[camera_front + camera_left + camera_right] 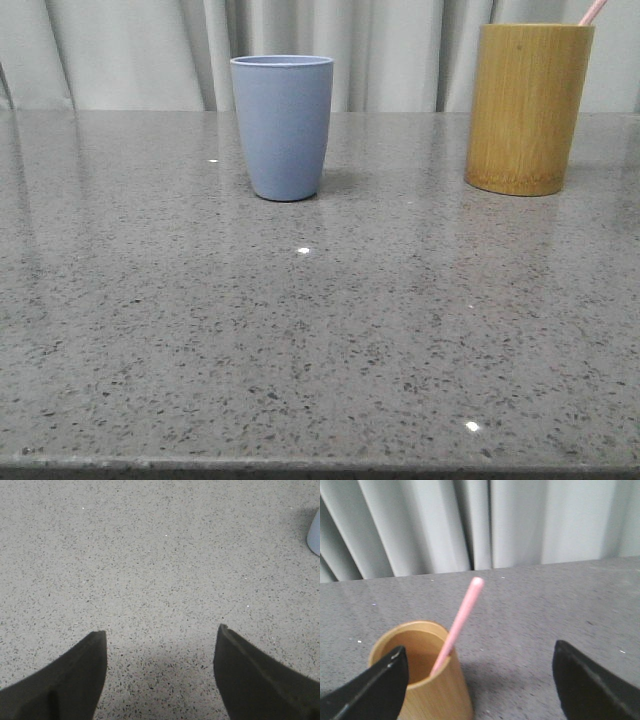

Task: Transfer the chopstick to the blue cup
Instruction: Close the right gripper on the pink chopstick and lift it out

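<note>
- The thin pale pink chopstick [457,625] stands in the yellow-brown bamboo cylinder [422,680], just ahead of the right gripper [480,680], whose jaws are spread wide and empty.
- It leans off vertical, its tip rising between the jaws; the right arm looks nearer.
- The left gripper [160,675] is open too, over the speckled grey stone table [320,330], with the matte pale blue tumbler [283,125] off to one side.
- Grey curtains [485,525] hang behind.
</note>
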Motion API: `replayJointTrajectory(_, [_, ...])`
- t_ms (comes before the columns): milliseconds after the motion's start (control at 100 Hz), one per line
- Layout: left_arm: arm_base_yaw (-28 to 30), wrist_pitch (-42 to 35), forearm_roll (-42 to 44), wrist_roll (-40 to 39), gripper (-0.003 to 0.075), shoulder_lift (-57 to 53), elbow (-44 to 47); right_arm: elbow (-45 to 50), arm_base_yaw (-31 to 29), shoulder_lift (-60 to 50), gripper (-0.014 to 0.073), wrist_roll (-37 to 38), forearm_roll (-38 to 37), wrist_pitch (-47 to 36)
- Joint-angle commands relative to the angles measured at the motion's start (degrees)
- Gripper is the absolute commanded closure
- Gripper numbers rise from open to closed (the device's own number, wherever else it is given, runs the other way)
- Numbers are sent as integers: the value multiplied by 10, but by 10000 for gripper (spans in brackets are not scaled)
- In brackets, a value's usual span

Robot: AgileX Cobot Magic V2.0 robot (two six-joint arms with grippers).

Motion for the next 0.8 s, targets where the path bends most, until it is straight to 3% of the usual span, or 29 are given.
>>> replayJointTrajectory(0, [2, -40, -5, -6, 270, -3, -14, -18, 7, 20, 2, -2, 0, -89])
replayJointTrajectory(570, [2, -40, -5, -6, 270, -3, -14, -19, 7, 125, 2, -2, 18, -239])
replayJointTrajectory(790, [2, -40, -5, -6, 270, -3, -14, -19, 7, 155, 4, 38, 18, -295])
